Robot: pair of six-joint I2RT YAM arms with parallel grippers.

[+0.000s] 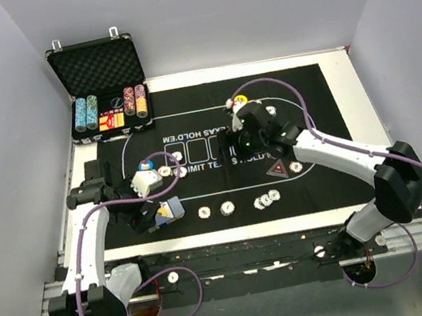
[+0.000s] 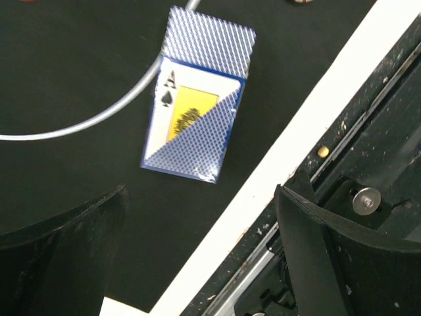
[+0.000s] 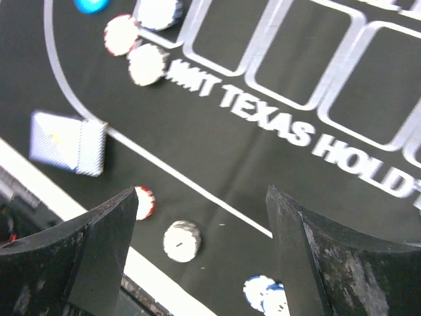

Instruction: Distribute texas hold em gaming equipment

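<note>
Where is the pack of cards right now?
Overhead view: the pack of cards lies on the mat near its front-left corner, just left of a white chip.

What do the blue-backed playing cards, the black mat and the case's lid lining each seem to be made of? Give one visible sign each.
Blue-backed playing cards: printed paperboard, probably; crisp flat edges, slight sheen at one corner.
Black mat: soft matte cloth or rubber, likely; faint creases, no glare.
Case lid lining: dark foam; dimpled egg-crate surface.
</note>
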